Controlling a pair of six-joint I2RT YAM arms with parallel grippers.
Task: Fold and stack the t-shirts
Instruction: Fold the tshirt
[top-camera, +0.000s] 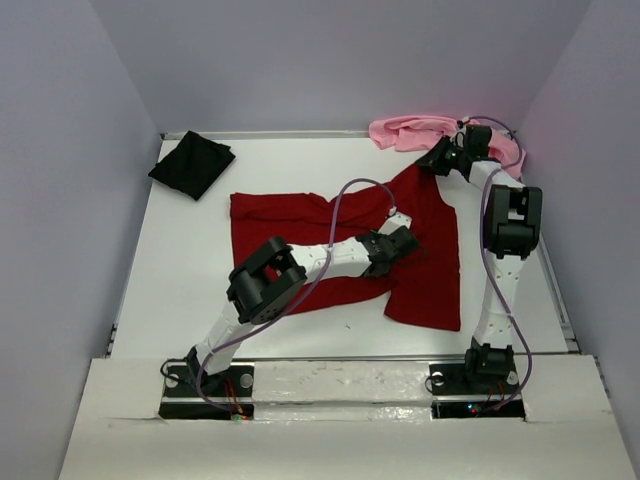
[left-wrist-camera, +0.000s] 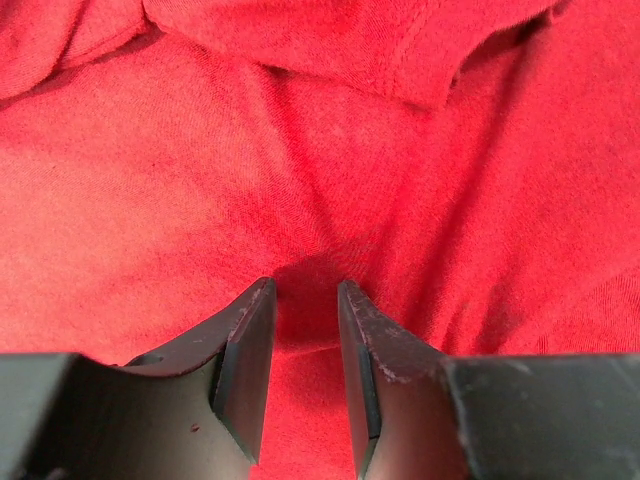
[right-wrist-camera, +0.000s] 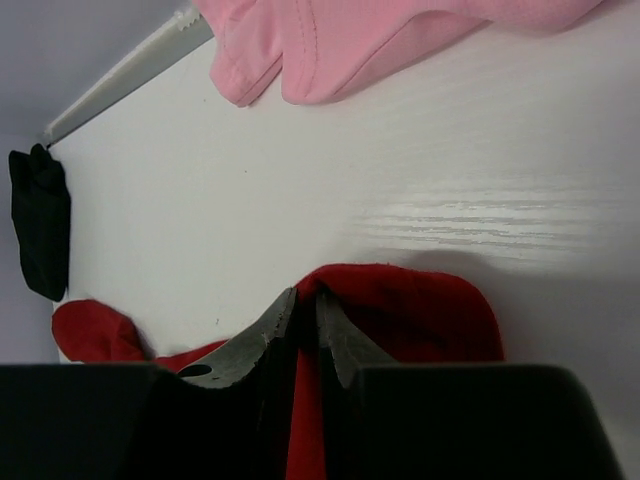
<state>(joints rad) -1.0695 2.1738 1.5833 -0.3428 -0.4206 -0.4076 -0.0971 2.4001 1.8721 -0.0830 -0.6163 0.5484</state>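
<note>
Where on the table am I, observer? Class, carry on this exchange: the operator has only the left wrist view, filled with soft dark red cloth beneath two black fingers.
Observer: Your left gripper is down near the middle of the dark red cloth t-shirt, which is spread on the white table.
Operator: And the other arm?
Observer: The right gripper is shut on that shirt's far edge.
Operator: Anything folded yet?
Observer: A black cloth t-shirt lies folded at the far left corner.
</note>
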